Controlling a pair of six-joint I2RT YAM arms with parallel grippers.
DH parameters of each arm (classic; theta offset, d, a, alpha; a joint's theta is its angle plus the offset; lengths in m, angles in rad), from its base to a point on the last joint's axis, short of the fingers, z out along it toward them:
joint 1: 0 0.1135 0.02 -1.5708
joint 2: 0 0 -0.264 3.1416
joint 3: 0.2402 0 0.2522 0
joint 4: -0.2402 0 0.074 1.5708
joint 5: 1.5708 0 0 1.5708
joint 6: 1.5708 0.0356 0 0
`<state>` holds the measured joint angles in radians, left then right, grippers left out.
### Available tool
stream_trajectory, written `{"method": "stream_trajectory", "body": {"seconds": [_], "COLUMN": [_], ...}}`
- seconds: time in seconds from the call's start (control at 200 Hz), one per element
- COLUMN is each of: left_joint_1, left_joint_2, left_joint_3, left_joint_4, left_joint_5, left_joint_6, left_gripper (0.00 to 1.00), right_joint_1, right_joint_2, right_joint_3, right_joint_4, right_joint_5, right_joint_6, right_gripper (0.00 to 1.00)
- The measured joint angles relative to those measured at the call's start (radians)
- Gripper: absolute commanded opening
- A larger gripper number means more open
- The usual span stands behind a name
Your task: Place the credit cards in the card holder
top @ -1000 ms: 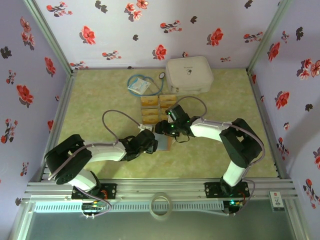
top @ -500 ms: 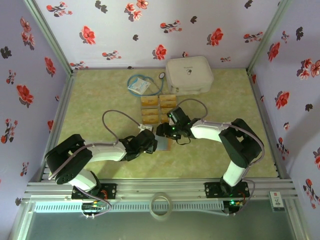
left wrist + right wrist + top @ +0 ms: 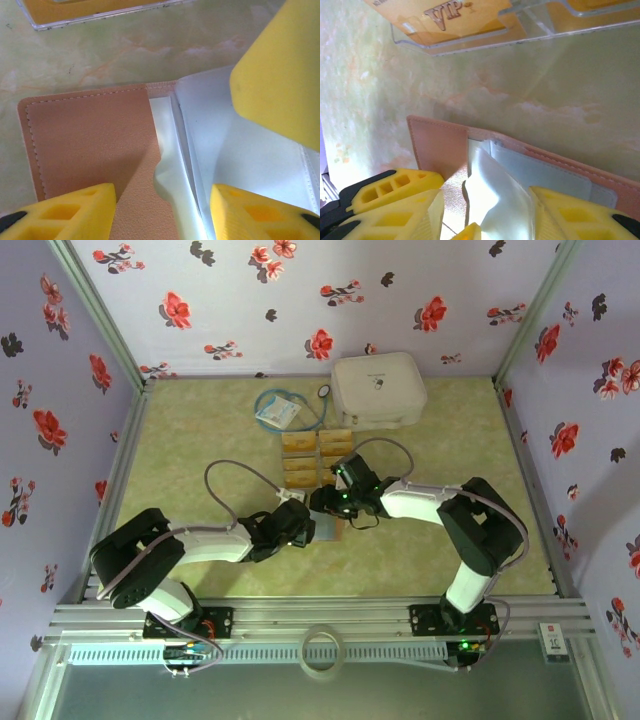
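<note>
Right pincer [image 3: 324,502] has edged left over card holder [image 3: 331,529].

Pinkish-brown card holder [image 3: 85,145] (pale grey-blue inside) — golden cards [image 3: 445,20], marbled green table [image 3: 100,55].

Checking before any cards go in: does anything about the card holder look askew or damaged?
The card holder lies open, but its clear inner sleeve is buckled, curling up beside the fold instead of lying flat. No tear shows. The credit cards sit in tidy rows.
</note>
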<state>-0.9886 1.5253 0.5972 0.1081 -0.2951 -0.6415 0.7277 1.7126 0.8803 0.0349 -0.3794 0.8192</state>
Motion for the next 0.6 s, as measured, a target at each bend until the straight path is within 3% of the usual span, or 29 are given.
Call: {"method": "stream_trajectory", "body": {"seconds": [0.255,0.405,0.6], "left_joint_1": [0.0,0.003,0.021], "left_joint_2": [-0.196,-0.333,-0.403], "left_joint_3": [-0.061,-0.079,-0.108], "left_joint_4": [-0.031,-0.031,-0.033], "left_joint_5": [-0.007,-0.027,-0.045], "left_joint_6": [0.005,0.005,-0.009], "left_gripper": [0.82,0.85,0.86], "right_joint_1": [0.005,0.022,0.055], "right_joint_2": [-0.011,-0.017,-0.013], "right_joint_3": [0.0,0.006,0.059], "right_joint_4": [0.025,0.046,0.052], "right_joint_5": [-0.018,-0.022,-0.022], "right_joint_6": [0.046,0.073,0.101], "right_gripper": [0.5,0.5,0.51]}}
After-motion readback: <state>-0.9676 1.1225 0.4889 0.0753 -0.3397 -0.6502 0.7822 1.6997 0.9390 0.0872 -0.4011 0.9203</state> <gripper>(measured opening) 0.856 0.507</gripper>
